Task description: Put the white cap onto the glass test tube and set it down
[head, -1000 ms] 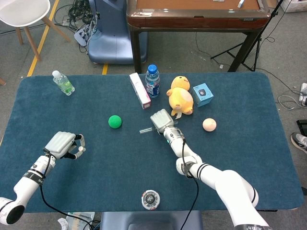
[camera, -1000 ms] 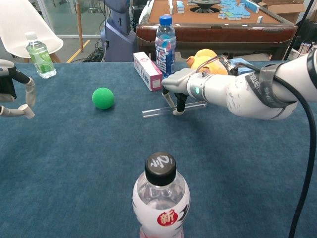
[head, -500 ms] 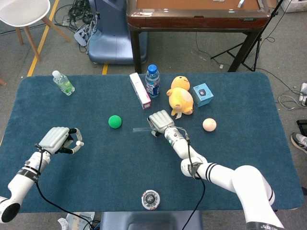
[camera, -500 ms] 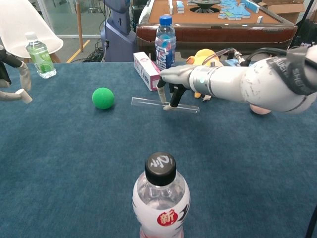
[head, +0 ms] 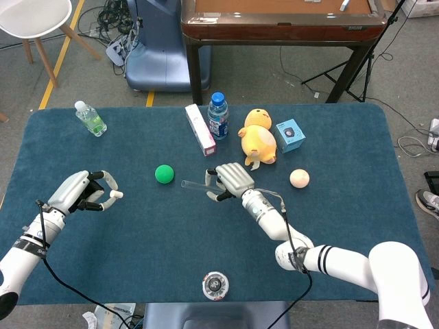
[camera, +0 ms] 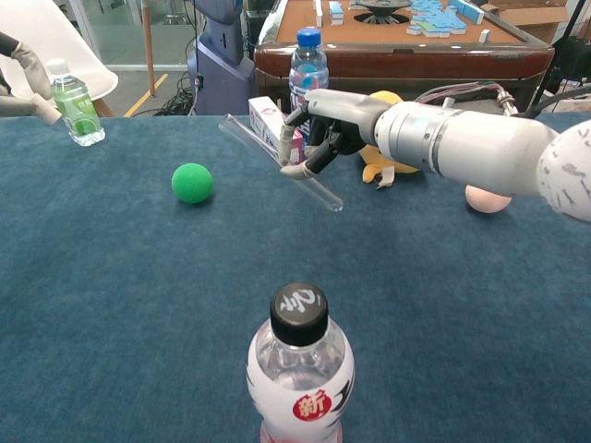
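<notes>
My right hand [head: 230, 179] [camera: 329, 122] grips the glass test tube [head: 193, 184] [camera: 321, 191] and holds it above the table near the middle. The tube slants, with one end pointing toward the robot's left and up. Over the left part of the table, my left hand [head: 81, 192] [camera: 20, 81] is raised and pinches the small white cap [head: 117, 195] [camera: 42, 109] at its fingertips. The cap and the tube are well apart, with the green ball [head: 164, 173] [camera: 192, 182] on the cloth between the two hands.
At the back stand a pink box [head: 199, 129], a blue-capped bottle [head: 217, 115] [camera: 307, 69], a yellow plush [head: 258, 138] and a blue box [head: 290, 135]. A peach ball [head: 299, 178] lies right. A green-liquid bottle [head: 90, 118] [camera: 75, 100] sits far left, another bottle [head: 215, 285] [camera: 300, 367] at the front edge.
My right hand has lifted the test tube off the cloth and tilted it, one end swinging up toward the left. My left hand has risen with the cap.
</notes>
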Action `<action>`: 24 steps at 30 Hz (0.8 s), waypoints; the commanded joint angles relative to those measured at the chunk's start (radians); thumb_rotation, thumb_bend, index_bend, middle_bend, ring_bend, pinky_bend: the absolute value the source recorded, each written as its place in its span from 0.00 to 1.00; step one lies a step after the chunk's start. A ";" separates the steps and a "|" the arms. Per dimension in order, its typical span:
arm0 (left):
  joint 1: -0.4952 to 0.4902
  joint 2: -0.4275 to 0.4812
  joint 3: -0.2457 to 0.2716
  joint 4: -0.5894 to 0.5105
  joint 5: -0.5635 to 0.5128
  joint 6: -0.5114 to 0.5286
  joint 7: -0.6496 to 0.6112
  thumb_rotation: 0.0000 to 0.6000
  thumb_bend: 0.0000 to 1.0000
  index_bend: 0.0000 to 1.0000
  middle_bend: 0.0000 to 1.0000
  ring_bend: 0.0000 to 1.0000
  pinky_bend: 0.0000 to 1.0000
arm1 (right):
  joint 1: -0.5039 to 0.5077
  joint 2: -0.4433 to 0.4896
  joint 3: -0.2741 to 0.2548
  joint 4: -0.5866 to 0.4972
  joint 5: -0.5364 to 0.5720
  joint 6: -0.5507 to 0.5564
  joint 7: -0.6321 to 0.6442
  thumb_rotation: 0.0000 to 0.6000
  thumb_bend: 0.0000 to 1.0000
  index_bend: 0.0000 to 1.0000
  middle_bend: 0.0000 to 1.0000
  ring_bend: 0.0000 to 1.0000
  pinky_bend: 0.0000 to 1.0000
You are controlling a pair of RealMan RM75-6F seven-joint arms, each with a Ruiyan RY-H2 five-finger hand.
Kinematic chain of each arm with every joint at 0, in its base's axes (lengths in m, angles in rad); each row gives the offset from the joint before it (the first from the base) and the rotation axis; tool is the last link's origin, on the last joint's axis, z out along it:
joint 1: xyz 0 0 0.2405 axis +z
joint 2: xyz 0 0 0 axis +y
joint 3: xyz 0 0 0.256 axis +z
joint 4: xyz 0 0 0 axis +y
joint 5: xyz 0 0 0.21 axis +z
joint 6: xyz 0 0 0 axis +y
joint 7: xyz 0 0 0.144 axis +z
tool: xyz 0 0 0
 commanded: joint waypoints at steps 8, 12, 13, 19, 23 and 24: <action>0.001 -0.003 -0.026 -0.078 0.004 0.050 0.026 1.00 0.29 0.52 1.00 1.00 0.98 | -0.030 -0.064 -0.002 -0.061 -0.098 0.047 0.159 1.00 0.51 0.75 1.00 1.00 0.99; -0.008 -0.020 -0.029 -0.092 0.007 0.062 0.065 1.00 0.29 0.52 1.00 1.00 0.98 | -0.026 -0.080 0.000 -0.073 -0.105 0.039 0.195 1.00 0.51 0.75 1.00 1.00 0.99; -0.011 -0.025 -0.029 -0.093 0.006 0.065 0.075 1.00 0.29 0.52 1.00 1.00 0.98 | -0.025 -0.084 0.000 -0.073 -0.107 0.038 0.197 1.00 0.51 0.75 1.00 1.00 0.99; -0.025 -0.055 -0.028 -0.104 0.005 0.067 0.114 1.00 0.29 0.52 1.00 1.00 0.98 | -0.021 -0.107 -0.004 -0.067 -0.105 0.038 0.197 1.00 0.51 0.75 1.00 1.00 0.99; -0.031 -0.068 -0.024 -0.107 0.011 0.068 0.137 1.00 0.29 0.53 1.00 1.00 0.98 | -0.017 -0.116 -0.004 -0.061 -0.099 0.034 0.192 1.00 0.51 0.75 1.00 1.00 0.99; -0.033 -0.070 -0.023 -0.109 0.012 0.067 0.141 1.00 0.29 0.53 1.00 1.00 0.98 | -0.016 -0.117 -0.003 -0.059 -0.098 0.034 0.192 1.00 0.51 0.75 1.00 1.00 0.99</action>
